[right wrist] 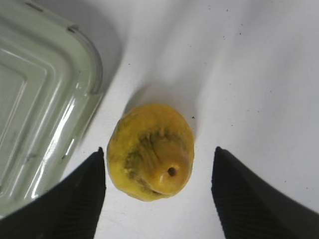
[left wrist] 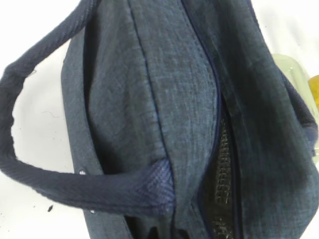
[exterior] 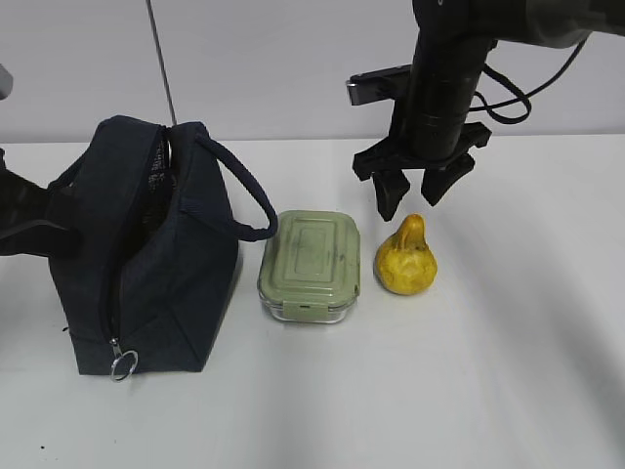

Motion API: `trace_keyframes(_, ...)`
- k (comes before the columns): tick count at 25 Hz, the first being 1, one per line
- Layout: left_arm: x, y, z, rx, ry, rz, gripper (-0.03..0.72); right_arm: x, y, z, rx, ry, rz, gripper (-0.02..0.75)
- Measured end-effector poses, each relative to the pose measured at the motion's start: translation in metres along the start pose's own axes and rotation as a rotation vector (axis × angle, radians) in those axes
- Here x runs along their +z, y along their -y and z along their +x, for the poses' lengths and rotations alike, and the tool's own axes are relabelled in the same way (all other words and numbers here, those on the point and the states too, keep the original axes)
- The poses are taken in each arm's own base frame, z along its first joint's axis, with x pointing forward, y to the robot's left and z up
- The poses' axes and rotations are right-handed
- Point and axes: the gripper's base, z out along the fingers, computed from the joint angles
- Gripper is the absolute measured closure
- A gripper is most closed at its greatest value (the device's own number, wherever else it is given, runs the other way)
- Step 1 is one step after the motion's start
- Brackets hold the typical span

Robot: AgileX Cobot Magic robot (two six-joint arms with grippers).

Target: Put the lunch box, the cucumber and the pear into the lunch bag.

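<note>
The lunch bag (exterior: 146, 254) stands upright on the white table (exterior: 488, 391). Just to its right, close to its side, lies the lunch box (exterior: 311, 266), its pale green lid (exterior: 312, 252) clipped on. Further right of the bag, just past the box, the pear (exterior: 406, 259) sits upright, its orange-tinged neck pointing up. One loop handle (exterior: 244, 191) of the bag arches over towards the box.

We see the right gripper (exterior: 418, 193) hanging above the pear with its jaws spread wide; in the right wrist view the two dark fingertips (right wrist: 79, 199) flank the pear (right wrist: 151, 151) without touching it, and the box's rounded corner (right wrist: 45, 99) lies close beside one of them.

The bag is dark navy fabric, its top zipper parted to a dark slit (left wrist: 222, 179), a metal ring pull (exterior: 122, 364) low on its front. The left gripper we see at the bag's left side. The pear is yellow and bumpy.
</note>
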Motion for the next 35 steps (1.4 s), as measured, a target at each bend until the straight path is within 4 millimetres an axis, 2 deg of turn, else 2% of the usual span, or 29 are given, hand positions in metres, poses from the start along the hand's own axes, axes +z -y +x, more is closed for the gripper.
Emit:
trace_keyframes(4,0.000,0.000,0.000,0.000,0.000,0.000,0.703,0.004,0.000,0.000,-0.007,-0.008,-0.001,0.226)
trace_keyframes(6,0.000,0.000,0.000,0.000,0.000,0.000,0.703,0.014,0.000,-0.001,-0.014,-0.030,-0.006,0.248)
trace_keyframes(8,0.000,0.000,0.000,0.000,-0.001,0.000,0.703,0.021,0.000,-0.001,-0.024,-0.043,-0.009,0.332)
trace_keyframes(11,0.000,0.000,0.000,0.000,-0.003,0.001,0.703,0.024,0.000,-0.001,-0.038,-0.045,-0.011,0.577)
trace_keyframes(13,0.000,0.000,0.000,0.000,-0.003,0.001,0.703,0.020,0.000,-0.001,-0.042,-0.038,-0.011,0.627)
trace_keyframes(16,0.000,0.000,0.000,0.000,-0.003,0.001,0.703,0.004,-0.001,-0.001,-0.047,-0.002,-0.008,0.644)
trace_keyframes(21,0.000,0.000,0.000,0.000,-0.003,0.001,0.703,-0.053,-0.007,-0.004,-0.056,0.150,-0.058,0.650)
trace_keyframes(24,0.000,0.000,0.000,0.001,-0.004,0.001,0.703,-0.096,-0.026,-0.007,-0.120,0.315,-0.229,0.654)
trace_keyframes(26,0.000,0.000,0.000,0.001,-0.004,0.001,0.703,-0.118,-0.047,-0.012,-0.180,0.462,-0.386,0.655)
trace_keyframes(29,0.000,0.000,0.000,0.001,-0.004,0.001,0.703,-0.135,-0.078,-0.017,-0.273,0.620,-0.576,0.656)
trace_keyframes(32,0.000,0.000,0.000,0.001,-0.004,0.001,0.703,-0.136,-0.106,-0.020,-0.338,0.683,-0.654,0.658)
trace_keyframes(35,0.000,0.000,0.000,0.001,-0.004,0.001,0.703,-0.117,-0.131,-0.023,-0.384,0.653,-0.686,0.658)
